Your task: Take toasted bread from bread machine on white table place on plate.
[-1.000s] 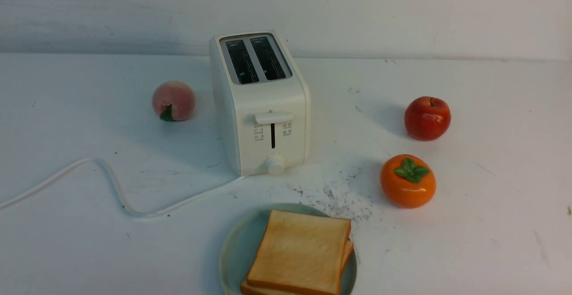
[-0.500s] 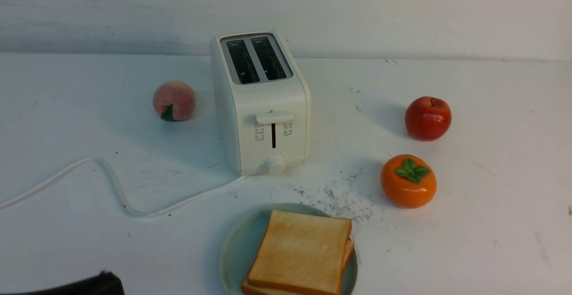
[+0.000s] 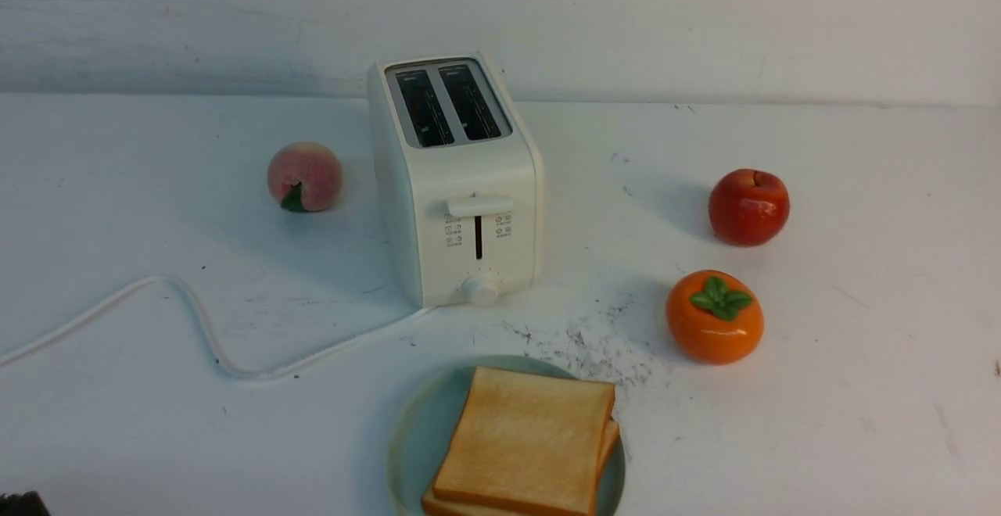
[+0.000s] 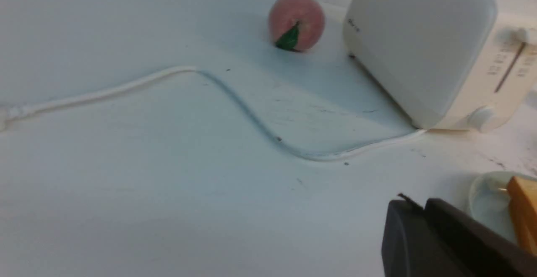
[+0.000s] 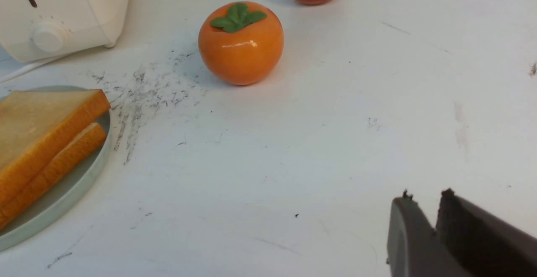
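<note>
Toast plated, slots empty

Front view: toasted bread [image 3: 525,444], two tan slices with orange-brown crust, stacked askew on plate [image 3: 414,438]; bread machine [image 3: 457,180] slots look empty; task reads as done; neither gripper identifiable.

Left wrist view: left gripper [image 4: 413,218] above white table [image 4: 126,184], fingers pressed together, holding nothing; cord [image 4: 235,100] nearby, a low sweep could snag it.

Right wrist view: right gripper [image 5: 423,222] partly open, empty; a sideways move could knock persimmon [image 5: 240,44].

Two golden toasted bread [image 3: 522,442] slices lie stacked on the plate [image 3: 414,438] before the empty bread machine [image 3: 457,180].
</note>
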`<state>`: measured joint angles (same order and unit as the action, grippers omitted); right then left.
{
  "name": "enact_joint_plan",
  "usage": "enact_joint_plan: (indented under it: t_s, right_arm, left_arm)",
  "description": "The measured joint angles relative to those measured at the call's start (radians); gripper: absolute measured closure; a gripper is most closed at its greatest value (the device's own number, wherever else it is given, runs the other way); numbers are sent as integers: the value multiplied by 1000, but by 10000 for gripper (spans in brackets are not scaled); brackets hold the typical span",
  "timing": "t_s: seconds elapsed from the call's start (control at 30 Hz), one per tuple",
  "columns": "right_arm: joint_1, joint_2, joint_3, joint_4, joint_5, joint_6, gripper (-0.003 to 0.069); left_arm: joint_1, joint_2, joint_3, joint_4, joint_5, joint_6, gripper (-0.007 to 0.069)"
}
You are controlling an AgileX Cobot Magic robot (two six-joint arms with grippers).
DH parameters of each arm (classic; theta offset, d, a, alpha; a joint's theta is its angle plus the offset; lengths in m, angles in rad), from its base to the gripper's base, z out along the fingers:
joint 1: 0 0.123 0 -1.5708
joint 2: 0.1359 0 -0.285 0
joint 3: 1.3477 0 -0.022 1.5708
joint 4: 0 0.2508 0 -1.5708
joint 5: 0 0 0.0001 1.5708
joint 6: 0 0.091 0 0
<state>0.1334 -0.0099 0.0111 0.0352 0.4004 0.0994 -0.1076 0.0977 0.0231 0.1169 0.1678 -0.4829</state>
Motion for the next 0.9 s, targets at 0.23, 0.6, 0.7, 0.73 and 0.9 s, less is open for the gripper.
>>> enact_joint_plan:
  t_s: [0.23, 0.6, 0.7, 0.73, 0.9]
  right_arm:
    - [0, 0, 1, 0, -2, 0, 542]
    - [0, 0, 1, 0, -2, 0, 531]
    - [0, 0, 1, 0, -2, 0, 526]
    - [0, 0, 1, 0, -2, 0, 526]
    - [0, 0, 1, 0, -2, 0, 524]
  left_arm:
    - [47, -85, 6, -6, 106, -22, 586]
    - [47, -107, 8, -27, 220, -25, 569]
    - [47, -107, 8, -42, 220, -25, 569]
    - [47, -107, 8, -44, 220, -25, 569]
    - [47, -107, 8, -45, 220, -25, 568]
